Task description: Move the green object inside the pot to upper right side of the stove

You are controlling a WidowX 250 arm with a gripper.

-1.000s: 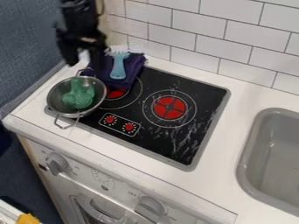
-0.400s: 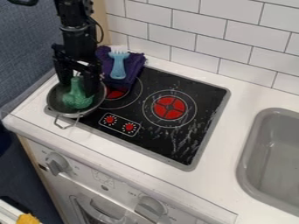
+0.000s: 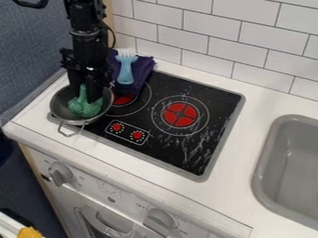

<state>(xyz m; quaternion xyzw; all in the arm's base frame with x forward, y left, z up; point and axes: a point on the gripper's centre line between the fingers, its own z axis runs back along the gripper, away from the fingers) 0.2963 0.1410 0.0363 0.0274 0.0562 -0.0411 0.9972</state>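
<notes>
Beyond the stove, whose upper right corner is my target, little matters but the arm, which has dropped from above the metal pot at the left edge, so I judge I'm at the grasp, with the lift and carry to come. The pot holds the green toy broccoli, stem upward, head low in the bowl. My gripper is right at that stem, but from here I can't tell whether it has a hold.
</notes>
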